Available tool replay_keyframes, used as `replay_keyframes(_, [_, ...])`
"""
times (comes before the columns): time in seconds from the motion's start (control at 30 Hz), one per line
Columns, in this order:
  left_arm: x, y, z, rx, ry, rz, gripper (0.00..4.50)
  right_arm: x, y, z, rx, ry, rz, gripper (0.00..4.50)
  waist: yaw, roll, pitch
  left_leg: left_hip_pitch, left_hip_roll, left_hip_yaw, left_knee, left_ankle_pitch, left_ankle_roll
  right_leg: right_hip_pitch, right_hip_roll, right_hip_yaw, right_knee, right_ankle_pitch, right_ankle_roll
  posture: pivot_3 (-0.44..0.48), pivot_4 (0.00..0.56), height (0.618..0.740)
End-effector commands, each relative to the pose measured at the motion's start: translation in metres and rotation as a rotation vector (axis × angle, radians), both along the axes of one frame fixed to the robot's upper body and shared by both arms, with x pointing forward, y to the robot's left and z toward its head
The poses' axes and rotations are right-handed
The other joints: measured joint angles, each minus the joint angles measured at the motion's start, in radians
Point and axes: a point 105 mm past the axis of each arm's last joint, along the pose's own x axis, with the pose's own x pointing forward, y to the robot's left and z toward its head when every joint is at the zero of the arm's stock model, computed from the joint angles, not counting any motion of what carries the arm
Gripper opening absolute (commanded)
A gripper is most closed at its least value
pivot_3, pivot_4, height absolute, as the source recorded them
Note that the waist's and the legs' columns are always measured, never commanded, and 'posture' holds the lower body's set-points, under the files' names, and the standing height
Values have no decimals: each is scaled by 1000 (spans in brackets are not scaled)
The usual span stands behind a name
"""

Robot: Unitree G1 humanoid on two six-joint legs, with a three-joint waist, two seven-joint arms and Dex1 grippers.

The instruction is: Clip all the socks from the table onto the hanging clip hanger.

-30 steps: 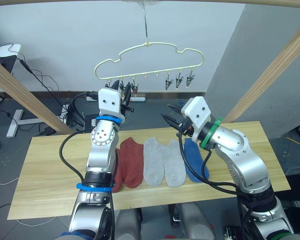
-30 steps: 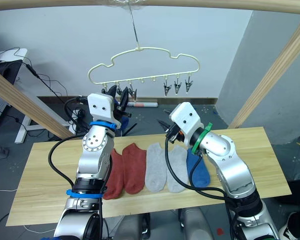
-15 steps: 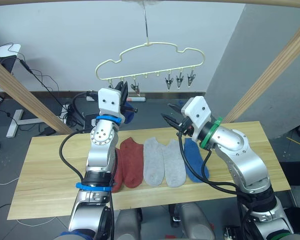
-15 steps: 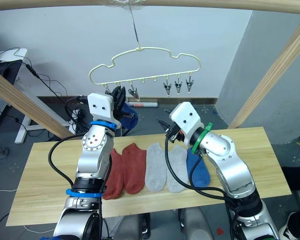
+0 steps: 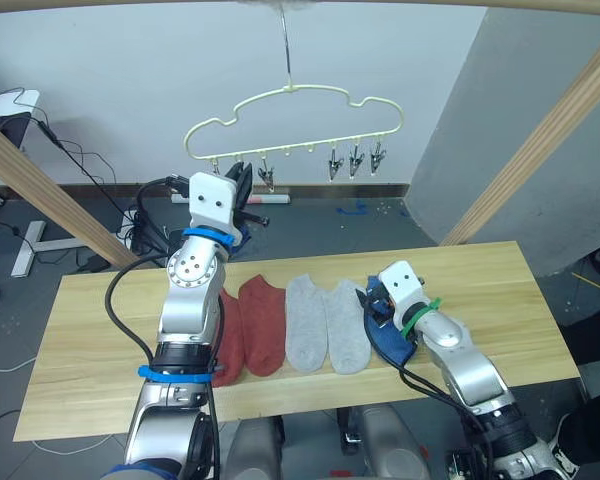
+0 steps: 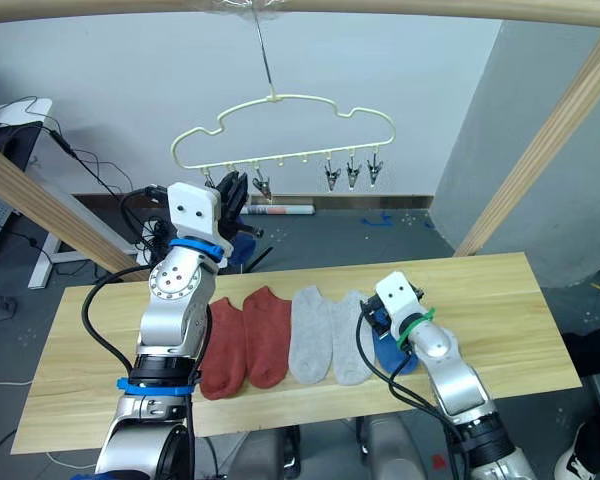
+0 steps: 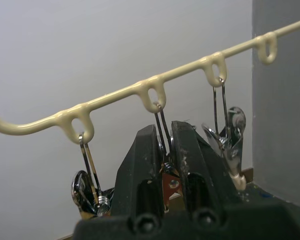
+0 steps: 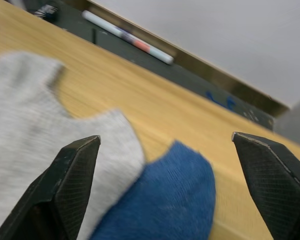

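The left hand (image 7: 164,150) is raised to the clip hanger (image 5: 290,110), its two black fingers (image 7: 140,165) pressed close together on the second metal clip (image 7: 162,125) from the hanger's left end, so the hand is closed and gripping that clip. Just beside it hang the first clip (image 7: 87,185) on one side and the third clip (image 7: 229,135) on the other, each dangling from a small loop of the pale cream wire. Three more clips (image 5: 355,160) hang in a close group toward the hanger's right end, and the hanger's hook goes up to a wooden rail (image 5: 540,5) overhead. The right hand (image 8: 170,180) is low over the bench (image 5: 100,330), its two fingers (image 8: 70,180) spread wide apart and holding nothing; between them lies the blue sock (image 8: 160,210), touching the edge of a light grey sock (image 8: 35,125) beside it. From the head views the socks lie in a row on the bench: two rust-red socks (image 5: 255,325) nearest the left arm, then two light grey socks (image 5: 325,325), then the blue sock (image 5: 380,335) directly under the right hand (image 5: 372,303). Beyond the far edge of the bench, a long white tube lies on the dark floor (image 5: 320,215) near the wall.
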Motion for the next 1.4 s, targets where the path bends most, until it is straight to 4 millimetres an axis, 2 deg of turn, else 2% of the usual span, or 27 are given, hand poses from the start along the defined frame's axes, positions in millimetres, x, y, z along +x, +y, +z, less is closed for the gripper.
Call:
replay_keyframes(0.03, [-6, 1, 14, -5, -48, -17, 92, 10, -11, 2, 7, -47, -50, 4500, 1, 0, 0, 0, 0, 0, 0, 0, 0, 0, 0, 0, 0, 0, 0, -139, 295, 740])
replay_keyframes(0.17, [-7, 0, 14, -4, -45, -21, 92, 10, -21, -4, 43, -46, -80, 4500, 4, 0, 0, 0, 0, 1, 0, 0, 0, 0, -1, 1, -1, 0, 0, -131, 293, 740])
replay_keyframes(0.37, [-7, 1, 14, -5, -40, -24, 92, 2, -25, -8, 94, -21, -73, 4500, 7, 0, 0, 0, 0, 1, 0, 0, 0, 0, -1, 1, -1, 0, 0, -134, 292, 740])
replay_keyframes(0.63, [-7, 0, 12, -5, -32, -31, 92, 1, -17, -22, 76, 51, -51, 4500, 8, 0, 0, 0, 0, 0, 0, 0, 0, 0, -1, 1, -1, 0, 0, -136, 291, 740])
replay_keyframes(0.77, [-6, 0, 12, -8, -24, -42, 92, 7, -23, -29, 123, 135, -145, 3633, 8, 0, 0, 0, 0, 1, 0, 0, 0, 0, -1, 1, 0, 0, 0, -128, 289, 740])
replay_keyframes(1.0, [-6, 1, 12, -25, 5, -81, 92, 7, -27, -28, 101, 145, -149, 1018, 20, 0, 0, 0, 0, 1, 0, 0, 0, 0, -1, 1, 0, 0, 0, -122, 292, 740])
replay_keyframes(1.1, [-7, -2, 13, -53, 33, -128, 92, 6, -21, -16, 86, 86, -98, 1, 24, 0, 0, 0, 0, 0, 0, 0, 0, 0, -1, 1, 0, 0, 0, -119, 292, 740])
replay_keyframes(1.2, [-10, -7, 17, -62, 46, -183, 92, 5, -12, 11, 45, -29, -14, 0, 23, 0, 0, 0, 0, 1, 0, 0, 0, 0, -1, 1, 0, 0, 0, -117, 294, 740])
replay_keyframes(1.4, [-14, -10, 23, -83, 77, -247, 92, 3, 26, 89, -14, -292, 196, 0, 21, 1, 1, 0, 0, 1, 0, 0, 0, 0, 0, 1, 0, 0, 0, -118, 296, 740])
